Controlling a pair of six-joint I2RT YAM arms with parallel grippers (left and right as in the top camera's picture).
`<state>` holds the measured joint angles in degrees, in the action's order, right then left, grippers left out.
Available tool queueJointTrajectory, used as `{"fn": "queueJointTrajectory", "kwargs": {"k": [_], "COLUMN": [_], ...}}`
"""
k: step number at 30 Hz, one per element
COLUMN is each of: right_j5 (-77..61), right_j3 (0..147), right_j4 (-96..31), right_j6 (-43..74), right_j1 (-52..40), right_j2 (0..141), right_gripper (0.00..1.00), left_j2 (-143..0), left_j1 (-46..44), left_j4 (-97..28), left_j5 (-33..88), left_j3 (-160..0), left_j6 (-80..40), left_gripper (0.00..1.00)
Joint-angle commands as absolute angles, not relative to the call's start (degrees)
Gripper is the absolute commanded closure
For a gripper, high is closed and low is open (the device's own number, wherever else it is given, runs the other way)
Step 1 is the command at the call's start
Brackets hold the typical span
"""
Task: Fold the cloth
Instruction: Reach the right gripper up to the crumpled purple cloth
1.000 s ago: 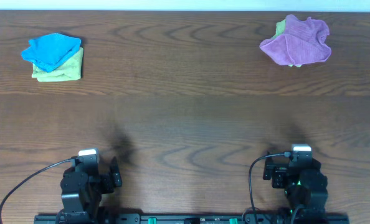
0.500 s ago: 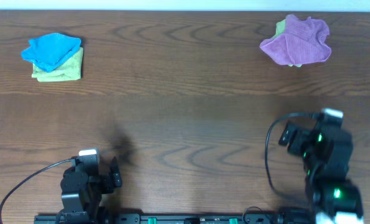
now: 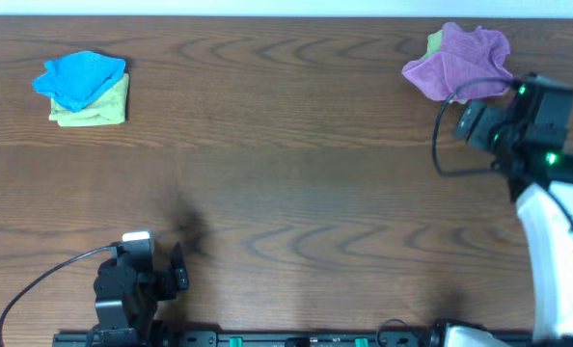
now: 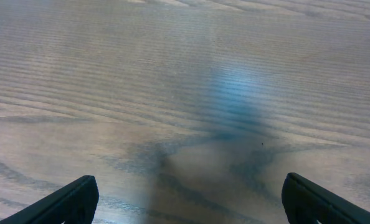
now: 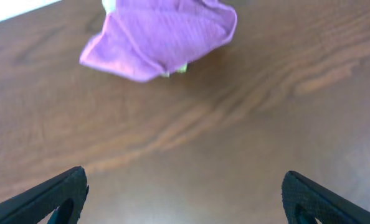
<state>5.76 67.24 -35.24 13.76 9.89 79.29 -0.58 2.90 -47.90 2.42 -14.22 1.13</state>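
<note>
The cloth is seen crumpled at the far right of the table, heaped on a yellow-green cloth of which only small edges are shown. The right gripper is held just to the near side of this heap, with the arm reaching up from the near right edge. In the right wrist view its fingers are spread wide with nothing between them, and the cloth lies ahead of them, untouched. Bare wood is seen between the fingertips and the cloth. The left gripper is parked at the near left edge of the table, well apart from the cloth. Its fingers are likewise spread wide and empty over bare wood. At the far left of the table a blue cloth is piled on a second yellow-green cloth, well apart from both grippers.
</note>
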Motion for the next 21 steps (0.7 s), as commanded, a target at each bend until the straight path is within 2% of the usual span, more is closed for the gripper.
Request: {"fn": "queueJointTrajectory", "kwargs": {"k": [1, 13, 21], "right_j5": [2.4, -2.3, -9.7], "right_j3": [73.1, 96.7, 99.2], "right_j4": [-35.3, -41.9, -41.1], "right_j6": [12.0, 5.8, 5.3], "right_j1": [12.4, 15.9, 15.6], "right_j2": [84.4, 107.6, 112.7], "right_gripper": [0.01, 0.01, 0.01], "left_j2": [-0.2, -0.2, -0.2], "left_j1": [2.9, 2.9, 2.9], "left_j4": [-51.8, -51.8, -51.8], "left_j5": [0.9, 0.9, 0.9], "left_j3": [-13.7, -13.7, -13.7], "left_j6": [2.6, 2.6, 2.6], "left_gripper": [0.05, 0.05, 0.05]}}
